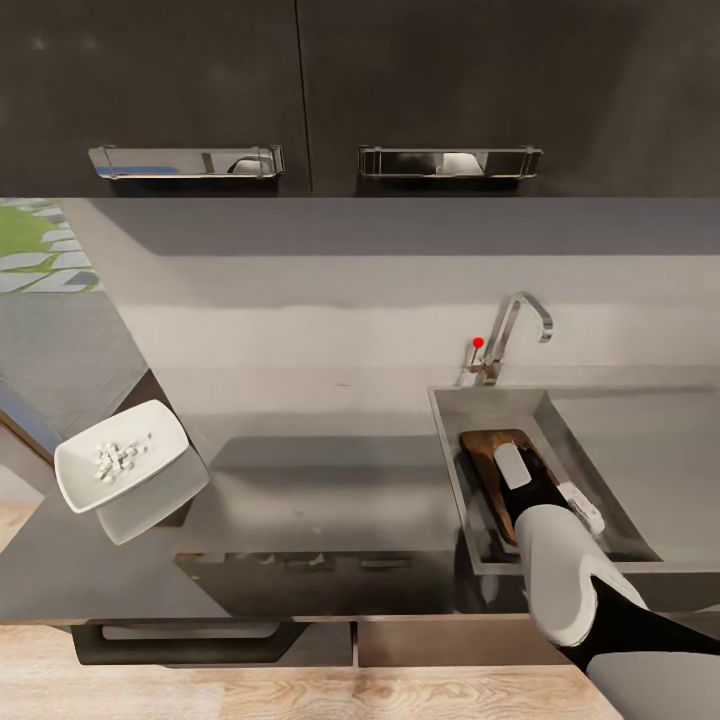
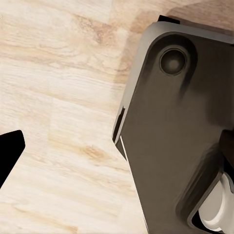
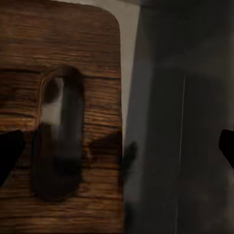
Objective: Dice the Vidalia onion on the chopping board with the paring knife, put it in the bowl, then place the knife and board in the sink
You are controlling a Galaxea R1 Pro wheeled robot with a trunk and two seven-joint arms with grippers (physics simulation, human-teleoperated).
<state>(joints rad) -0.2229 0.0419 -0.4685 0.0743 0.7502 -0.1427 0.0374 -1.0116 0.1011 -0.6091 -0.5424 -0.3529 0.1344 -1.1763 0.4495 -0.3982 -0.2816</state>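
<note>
The dark brown chopping board (image 1: 487, 447) lies tilted inside the grey sink (image 1: 447, 405), its slot-shaped handle hole (image 3: 58, 141) close in the right wrist view. My right gripper (image 3: 118, 148) is down in the basin just over the board's handle end. It is open, with dark fingertips (image 3: 9, 153) far apart and nothing held. My right arm (image 1: 560, 570) covers much of the basin, and the paring knife is hidden. The white bowl (image 1: 160, 425) holds diced onion (image 1: 115, 460) at the left end of the countertop (image 1: 330, 480). My left gripper (image 2: 117, 146) hangs open over the wooden floor.
The chrome tap (image 1: 520, 325) with its red knob (image 1: 478, 342) stands behind the basin. The flat draining area (image 1: 660, 450) lies right of it. Black upper cabinets (image 1: 300, 90) hang overhead. My dark base (image 2: 180, 136) is beside the left gripper.
</note>
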